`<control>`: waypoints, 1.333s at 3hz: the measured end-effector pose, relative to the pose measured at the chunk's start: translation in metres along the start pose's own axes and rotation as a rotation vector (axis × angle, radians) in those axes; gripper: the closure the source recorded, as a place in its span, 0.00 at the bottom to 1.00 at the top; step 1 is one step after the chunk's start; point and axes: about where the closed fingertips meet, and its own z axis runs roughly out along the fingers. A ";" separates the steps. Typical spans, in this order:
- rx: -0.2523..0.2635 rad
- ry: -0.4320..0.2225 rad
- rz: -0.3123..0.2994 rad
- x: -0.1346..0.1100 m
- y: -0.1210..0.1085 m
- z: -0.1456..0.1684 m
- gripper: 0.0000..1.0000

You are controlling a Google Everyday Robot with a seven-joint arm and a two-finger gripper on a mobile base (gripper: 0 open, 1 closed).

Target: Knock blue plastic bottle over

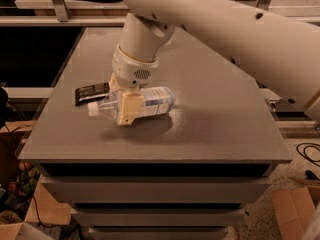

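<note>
The blue plastic bottle (157,101) lies on its side on the grey table (215,124), left of the middle. Its white cap (92,109) points left and its pale blue-and-white label faces right. My gripper (124,103) comes down from the white arm (215,29) and sits over the bottle's neck end, with a cream part of it in front of the bottle. The bottle's shoulder is partly hidden behind the gripper.
A flat black wrapper bar (91,93) lies just behind and to the left of the bottle, near the table's left edge. The table's front edge is close below the bottle. Cardboard boxes (295,204) and cables lie on the floor around the table.
</note>
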 end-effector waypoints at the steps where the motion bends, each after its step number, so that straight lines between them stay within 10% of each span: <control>1: -0.002 -0.011 0.011 0.002 -0.001 0.001 0.13; 4: 0.022 -0.049 0.020 0.030 -0.007 -0.010 0.00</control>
